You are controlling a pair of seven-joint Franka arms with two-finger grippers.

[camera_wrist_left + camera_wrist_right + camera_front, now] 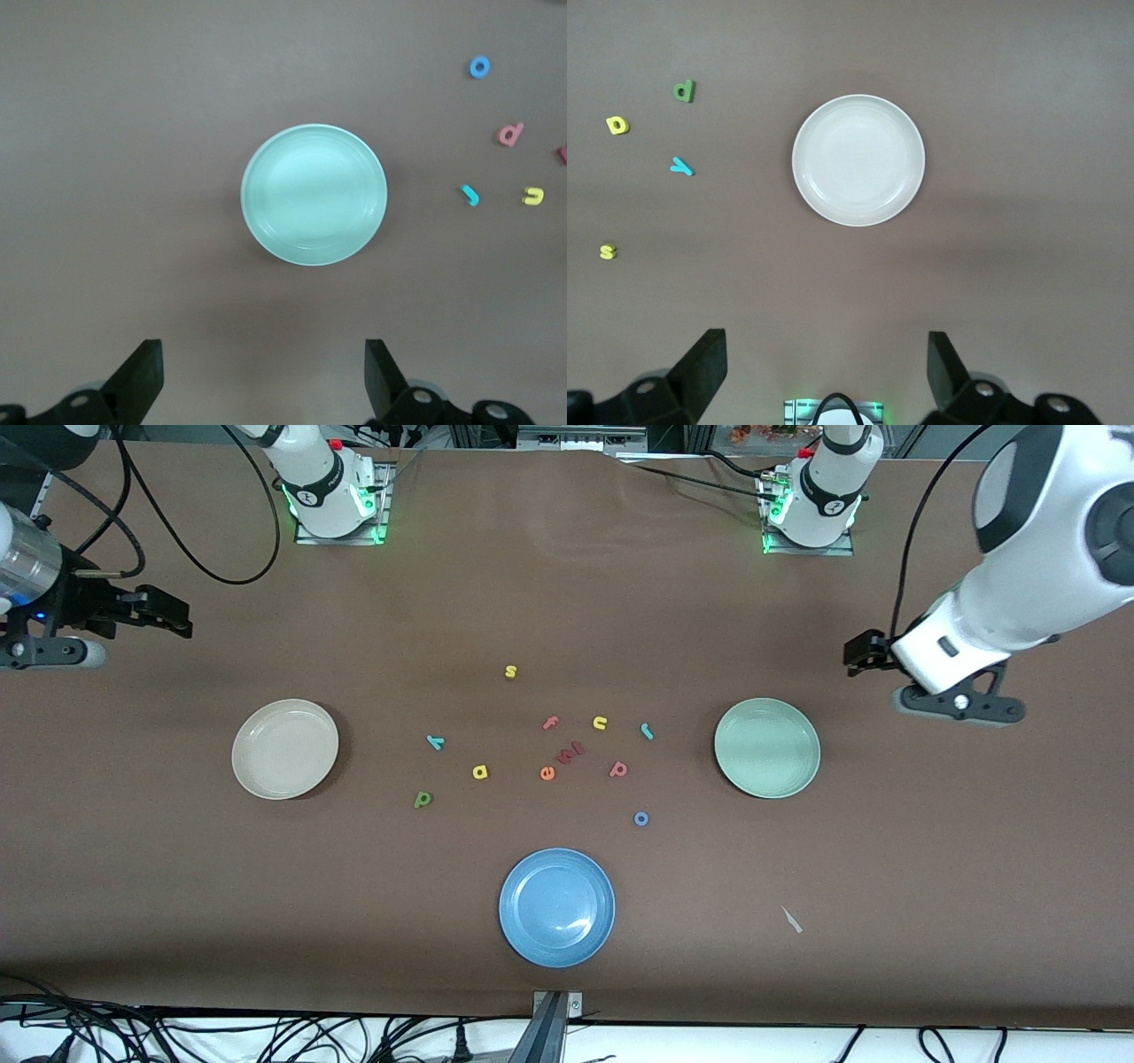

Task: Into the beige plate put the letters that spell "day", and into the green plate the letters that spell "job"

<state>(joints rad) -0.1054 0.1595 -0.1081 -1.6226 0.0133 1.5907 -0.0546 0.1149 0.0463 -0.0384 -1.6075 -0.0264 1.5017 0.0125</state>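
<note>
Both plates bare, letters scattered mid-table.
The right gripper (168,615) hangs wide open and empty near the beige plate (252,779); foam d (423,800), a (479,771) and y (434,741) lie beside it. Ring-shaped o (640,818), b (618,769) and hooked j (647,731) lie beside the glossy green plate (731,775), where the left gripper (261,376) hangs equally open, empty, probably ready to sort.

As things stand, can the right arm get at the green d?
Probably yes. The d lies flat and alone on the table, near the beige plate at the right arm's end, with nothing over it. The right pincer is open, up over the table by that plate.
</note>
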